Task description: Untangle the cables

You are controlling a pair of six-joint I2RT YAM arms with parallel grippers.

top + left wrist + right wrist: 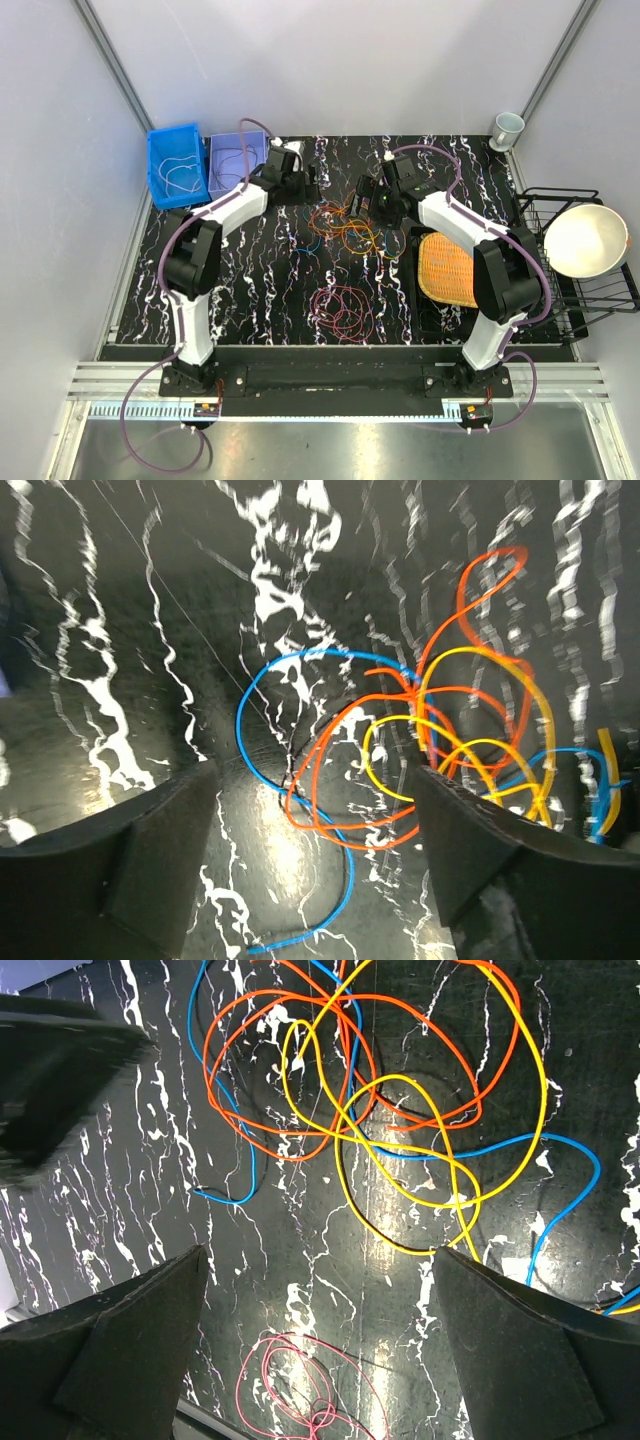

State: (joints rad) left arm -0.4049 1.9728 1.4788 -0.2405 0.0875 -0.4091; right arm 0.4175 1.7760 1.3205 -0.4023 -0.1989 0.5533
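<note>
On the table (250, 295), tangled orange, yellow, blue cables (340, 225)

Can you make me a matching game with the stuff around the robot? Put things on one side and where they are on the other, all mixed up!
Things:
1. blue bin
2. white bowl
3. magenta cable
4. cup

Places:
A. far right corner
B. on the black wire rack
C. far left, beside the purple bin
D. lying alone, nearer the robot than the tangle

Pairs: 1-C, 2-B, 3-D, 4-A
</note>
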